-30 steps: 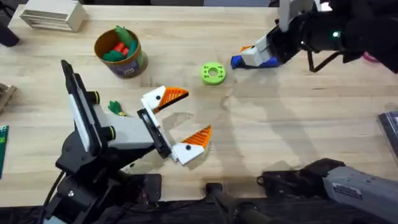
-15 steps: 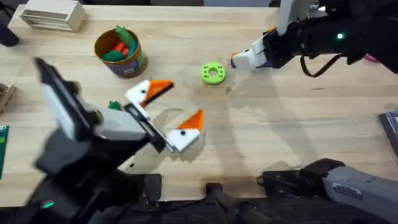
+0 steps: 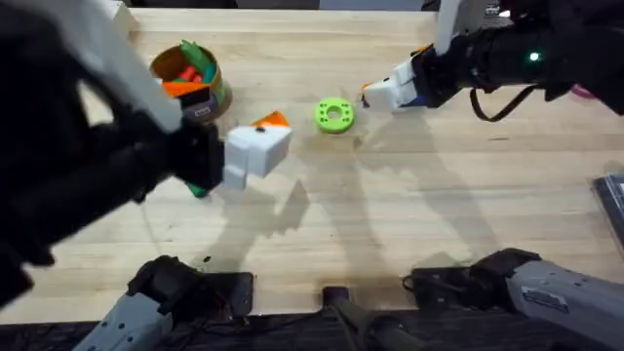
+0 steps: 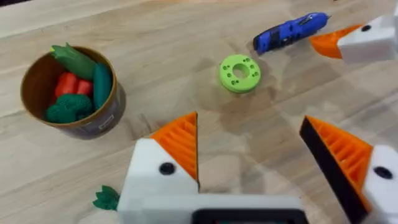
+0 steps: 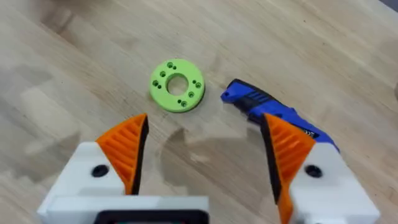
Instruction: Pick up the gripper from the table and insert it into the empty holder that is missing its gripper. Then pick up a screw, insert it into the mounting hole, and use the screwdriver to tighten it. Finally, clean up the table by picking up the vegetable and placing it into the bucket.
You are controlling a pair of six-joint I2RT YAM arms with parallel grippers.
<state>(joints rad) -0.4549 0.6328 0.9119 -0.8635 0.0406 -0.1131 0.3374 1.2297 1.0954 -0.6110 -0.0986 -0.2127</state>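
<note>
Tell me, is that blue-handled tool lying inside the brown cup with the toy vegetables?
No. The screwdriver lies flat on the bare table, well apart from the cup, beyond the green ring.

A lime green ring with holes (image 5: 177, 85) lies on the wooden table (image 3: 468, 195), just ahead of the right gripper (image 5: 205, 155).

Counter (image 4: 186, 37) is pale wood, matt, visible grain. Screwdriver (image 4: 289, 32) has a glossy blue plastic handle; lime ring (image 4: 240, 73) is matt plastic with small holes. Both tools, left tool (image 4: 255, 162) and right tool (image 5: 205, 155), have smooth white plastic holders with ribbed orange plastic pads.
</note>
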